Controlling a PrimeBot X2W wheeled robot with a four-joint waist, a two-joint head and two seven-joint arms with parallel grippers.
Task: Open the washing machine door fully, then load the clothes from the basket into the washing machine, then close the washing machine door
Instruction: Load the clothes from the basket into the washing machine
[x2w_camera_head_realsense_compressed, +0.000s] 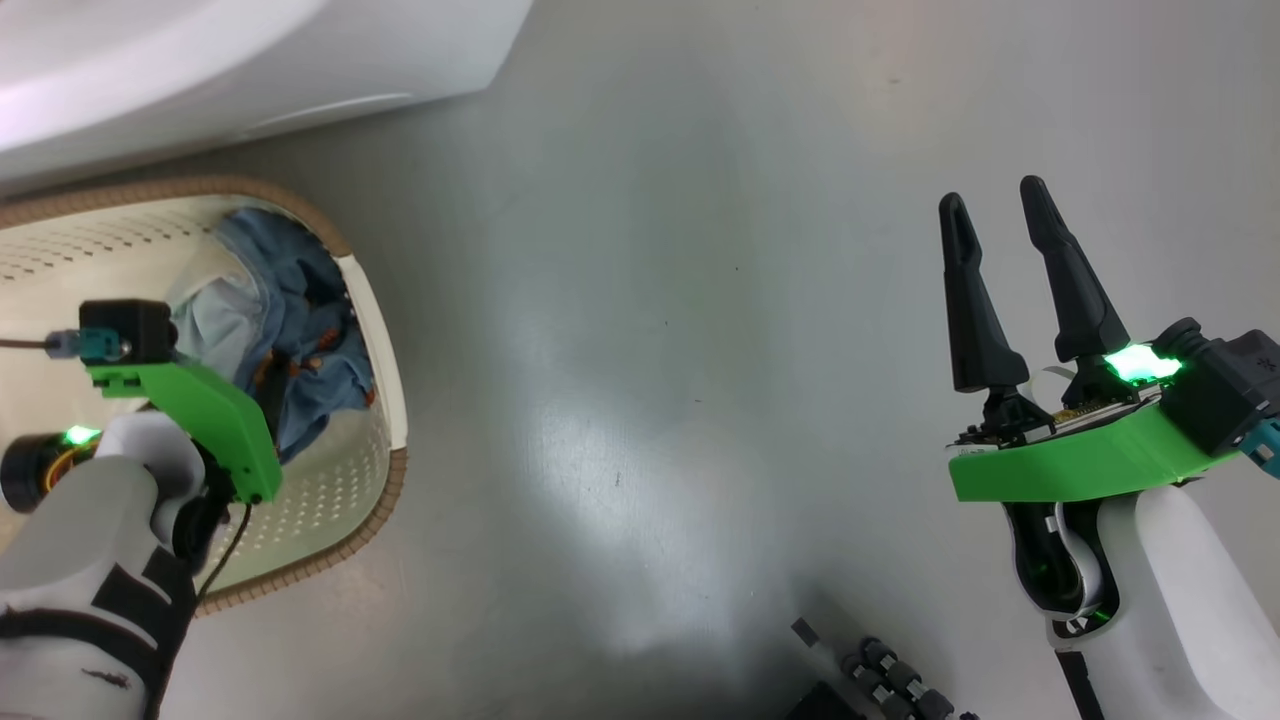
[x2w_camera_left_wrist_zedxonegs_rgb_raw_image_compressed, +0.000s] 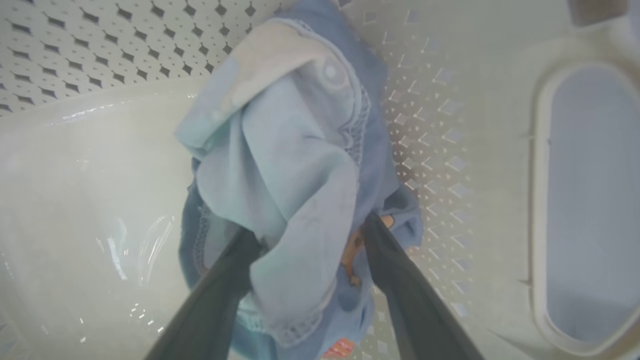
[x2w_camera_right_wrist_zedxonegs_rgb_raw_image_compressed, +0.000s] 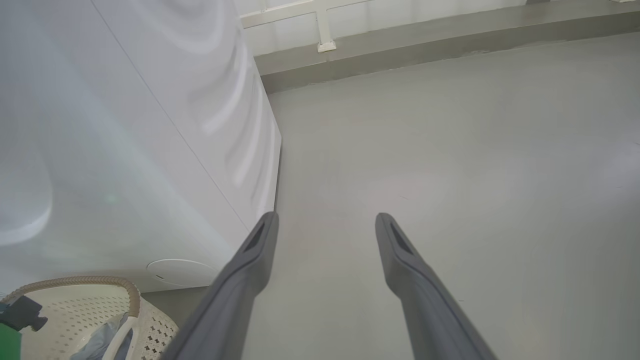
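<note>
Left gripper (x2w_camera_left_wrist_zedxonegs_rgb_raw_image_compressed: 310, 227): inside the basket (x2w_camera_left_wrist_zedxonegs_rgb_raw_image_compressed: 100, 50), fingers (x2w_camera_left_wrist_zedxonegs_rgb_raw_image_compressed: 400, 280) spread, one on each side of the clothes (x2w_camera_left_wrist_zedxonegs_rgb_raw_image_compressed: 295, 150), both touching the fabric; they do not pinch it. Clothes: one light blue bundle with pale parts and orange-brown print, against the perforated wall near a handle opening (x2w_camera_left_wrist_zedxonegs_rgb_raw_image_compressed: 590, 200). Basket: on the grey floor (x2w_camera_head_realsense_compressed: 700, 350), just beside the white washing machine (x2w_camera_head_realsense_compressed: 200, 60). Right gripper (x2w_camera_head_realsense_compressed: 992, 193): fingers apart, empty, over bare floor, well apart from the basket.
</note>
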